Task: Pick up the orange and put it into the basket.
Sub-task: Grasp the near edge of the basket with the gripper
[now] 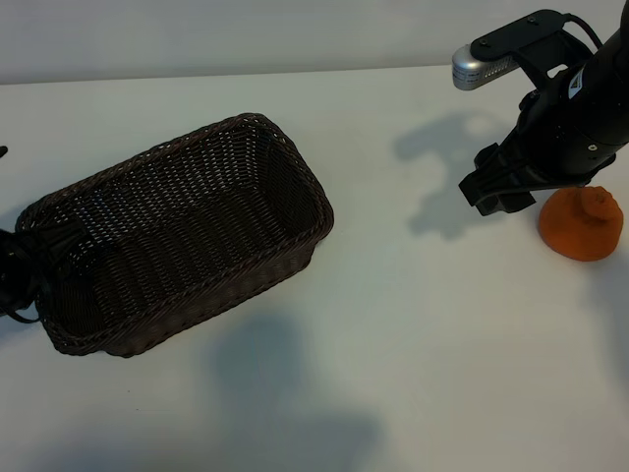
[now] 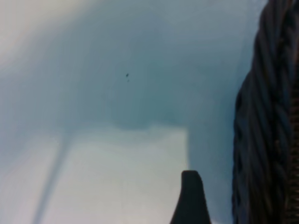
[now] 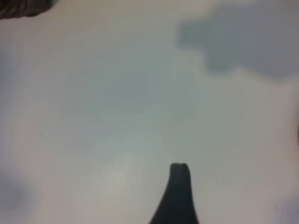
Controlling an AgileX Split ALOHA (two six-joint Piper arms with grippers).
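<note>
1. Orange-skinned, dull and rough, the orange (image 1: pixel 581 225) sat on the white table (image 1: pixel 413 324) at three o'clock, knobby bump up.
2. Dark woven wicker basket (image 1: pixel 177 236), braided rim, lay at nine o'clock.
3. Right gripper (image 1: pixel 503 192), spread and empty, hung beside the orange; left gripper (image 1: pixel 15 265), spread, was at the basket's end.

No text, label, brand, number or sign can be read anywhere in these views.
</note>
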